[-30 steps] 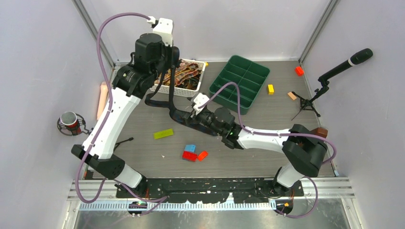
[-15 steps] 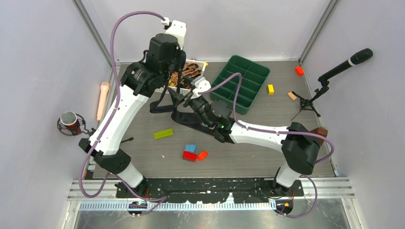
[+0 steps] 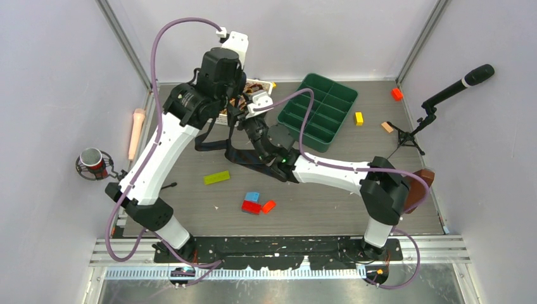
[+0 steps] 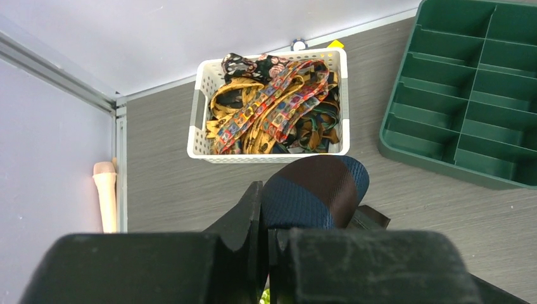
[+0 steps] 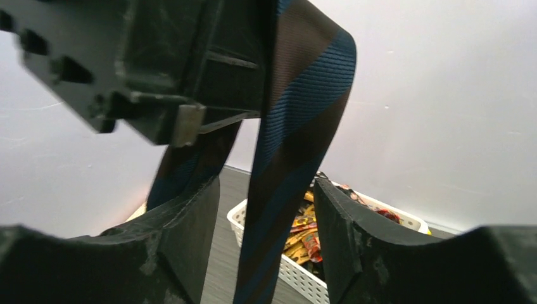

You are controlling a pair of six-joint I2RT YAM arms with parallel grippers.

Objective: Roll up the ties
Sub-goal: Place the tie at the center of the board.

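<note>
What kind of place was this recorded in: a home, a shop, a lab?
Probably a lab recording cell: pale walls with metal posts enclose the table, a microphone stands on a tripod, and a basket of ties and a green compartment tray look like staged props.

You can see a dark blue tie (image 4: 313,193) with wide brown stripes hanging up high, folded over at the top, its loose part trailing on the table (image 4: 164,183). The other ties (image 4: 272,107), gold, brown and black, lie tangled in the white basket (image 4: 197,120).
</note>
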